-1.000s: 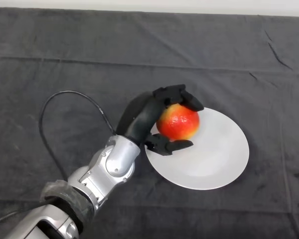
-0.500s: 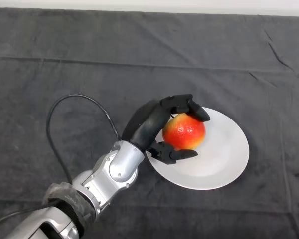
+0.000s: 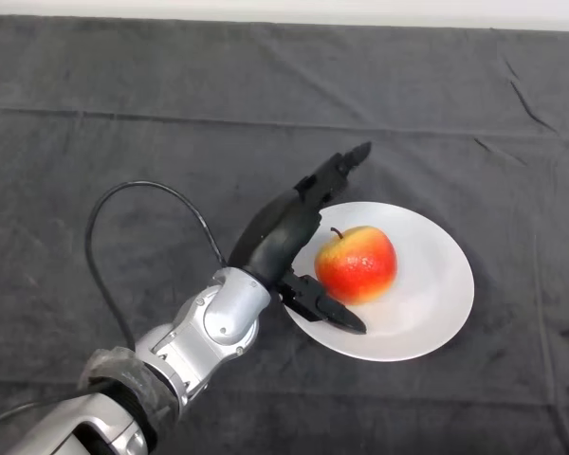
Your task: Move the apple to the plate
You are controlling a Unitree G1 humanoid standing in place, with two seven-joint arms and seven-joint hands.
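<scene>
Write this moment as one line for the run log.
red-yellow apple: on round white plate | black left hand: open, beside apple | dark cloth table

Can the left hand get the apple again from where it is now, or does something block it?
Probably yes. The left hand is open right beside the apple, its fingers straight above and the thumb below. The apple sits upright on the white plate, and nothing lies between it and the hand.

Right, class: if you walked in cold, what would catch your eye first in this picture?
The red-yellow apple sitting on the white plate, right of centre on the dark cloth. Next, the left hand at the plate's left edge, fingers spread open beside the apple, not gripping it.
</scene>
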